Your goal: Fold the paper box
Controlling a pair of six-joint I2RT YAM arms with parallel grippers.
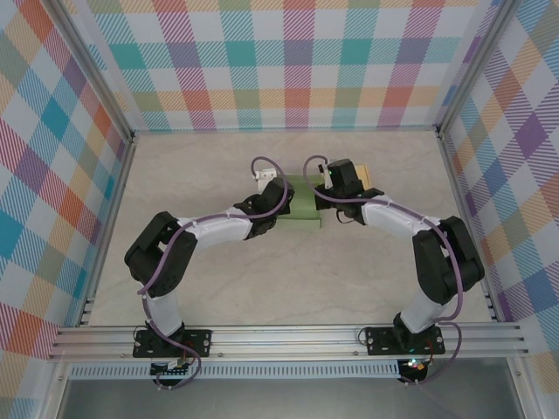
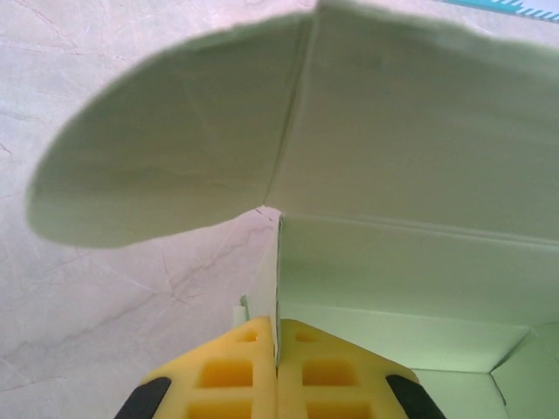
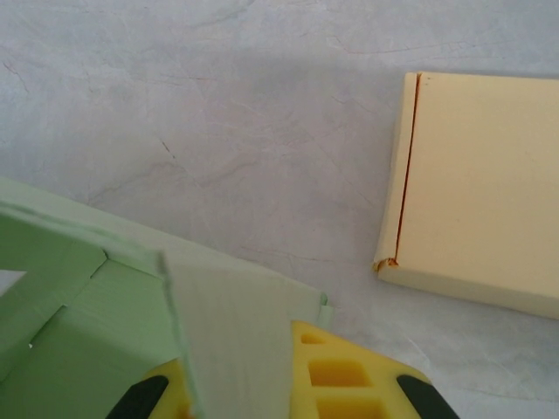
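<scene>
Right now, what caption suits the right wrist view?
Right gripper pinching a wall of the pale green paper box, a pale yellow box lying flat beyond.

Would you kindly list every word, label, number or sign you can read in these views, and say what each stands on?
No text can be read anywhere.
The green box: plain panels, no print.
The tan box: plain, no print.
The table and the checked walls: pattern only, no lettering.
The arm bases: any marking is too small to read.
</scene>
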